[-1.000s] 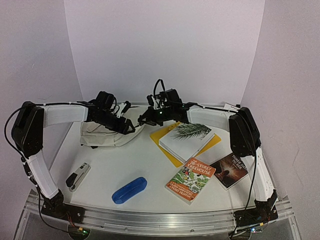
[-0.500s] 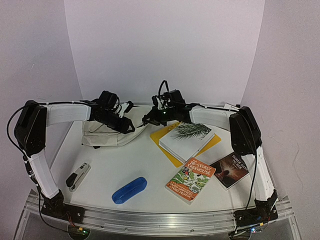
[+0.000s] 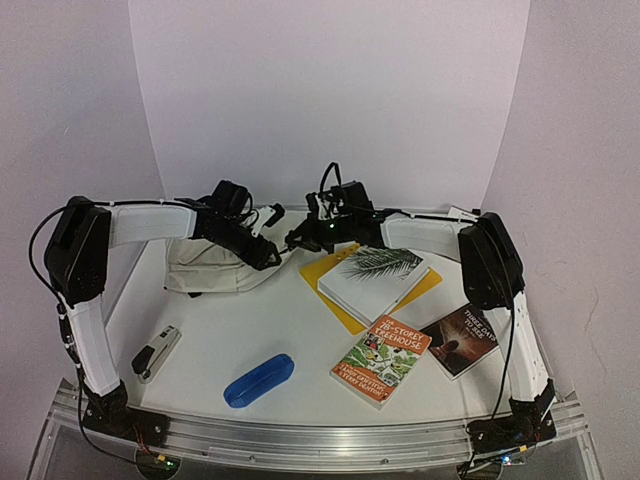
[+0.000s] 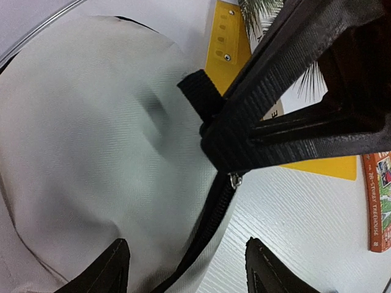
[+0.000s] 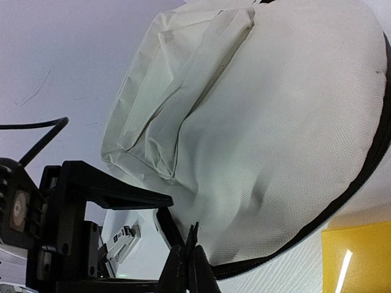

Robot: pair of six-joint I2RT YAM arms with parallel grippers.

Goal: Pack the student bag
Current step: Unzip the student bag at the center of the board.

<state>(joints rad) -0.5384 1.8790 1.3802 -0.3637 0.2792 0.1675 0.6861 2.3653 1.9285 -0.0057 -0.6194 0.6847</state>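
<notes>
Cream fabric fills both wrist views. In the overhead view the student bag (image 3: 205,268) lies flat at the upper left of the bench (image 3: 300,330), and its zip (image 4: 208,232) is shut as far as I can see. My right gripper (image 5: 189,244) is pressed closed at the bag's edge. I judge it has the zipper pull (image 4: 235,179) pinched, though the metal tab barely shows below the fingertips. My left gripper (image 4: 187,241) is spread wide with nothing in it, and it hangs over the zip seam just beside the right one.

Over the last second my left arm has swung toward the centre of the frame. That moved the left gripper only a little at the bag's edge, while the right one barely shifted. I read this as setting up to brace the fabric while the zip is drawn. Nothing is packed yet: the white palm-leaf book (image 3: 372,277), yellow folder (image 3: 425,285) and blue pencil case (image 3: 259,379) lie outside the bag.
</notes>
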